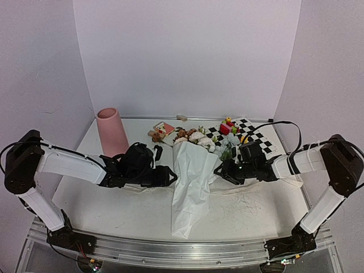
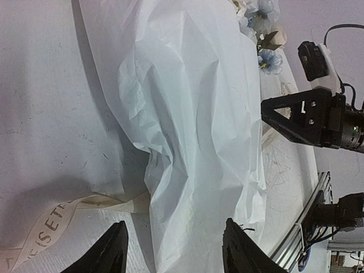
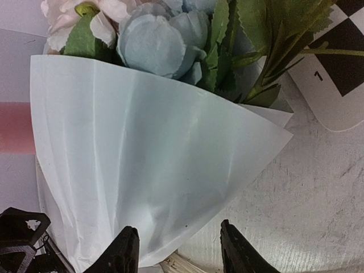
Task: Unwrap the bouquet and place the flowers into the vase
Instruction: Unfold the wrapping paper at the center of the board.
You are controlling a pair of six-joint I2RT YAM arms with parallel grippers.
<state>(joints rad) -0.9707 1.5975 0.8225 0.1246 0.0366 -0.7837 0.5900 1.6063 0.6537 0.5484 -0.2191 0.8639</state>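
The bouquet (image 1: 190,176) lies lengthwise in the middle of the table, wrapped in white paper (image 2: 199,114). The flowers (image 1: 196,138) stick out at its far end; blue and pale pink blooms (image 3: 156,42) with green leaves show above the paper's rim. A cream ribbon (image 2: 51,219) trails on the table beside the wrap. The pink vase (image 1: 112,132) stands upright at the back left. My left gripper (image 2: 175,250) is open at the wrap's left side, with paper between its tips. My right gripper (image 3: 179,250) is open at the wrap's right edge, over the paper's lower border.
A black-and-white checkered mat (image 1: 256,136) lies at the back right with small colourful toy blocks (image 1: 227,126) on it. More small items (image 1: 162,129) sit behind the bouquet. An aluminium rail (image 1: 182,250) runs along the near edge. White walls enclose the table.
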